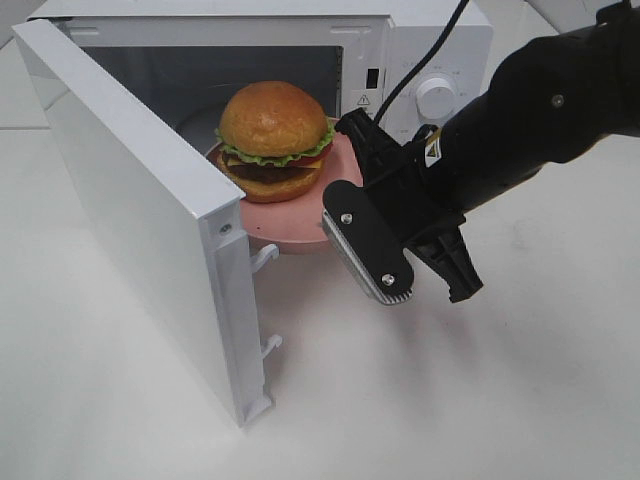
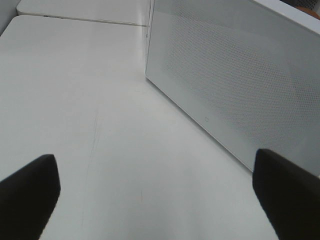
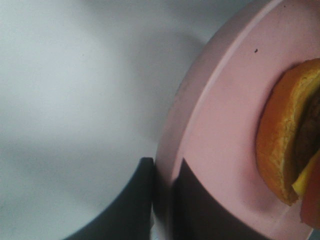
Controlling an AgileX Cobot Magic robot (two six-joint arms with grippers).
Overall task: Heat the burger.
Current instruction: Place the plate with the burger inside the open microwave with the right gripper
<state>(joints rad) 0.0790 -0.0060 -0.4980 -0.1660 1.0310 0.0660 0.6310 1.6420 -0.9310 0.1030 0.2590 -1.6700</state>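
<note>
Clamped between the tight-closed jaws of the right gripper (image 3: 162, 200), the pink plate (image 3: 225, 100) looks like smooth plastic with a soft sheen. The burger (image 1: 272, 135) just beyond those jaws has a glossy golden-brown bun over matt, frilly lettuce. The gripper's fingers (image 1: 360, 235) are matt black plastic, one edged with a ribbed, pale metallic strip and set with bright screws. Ahead of the dull black, wide-apart jaws of the left gripper (image 2: 157, 200), the microwave door (image 2: 235, 75) shows fine dotted mesh in a smooth satin-white panel above a matt white, faintly scratched table (image 2: 100, 100).
</note>
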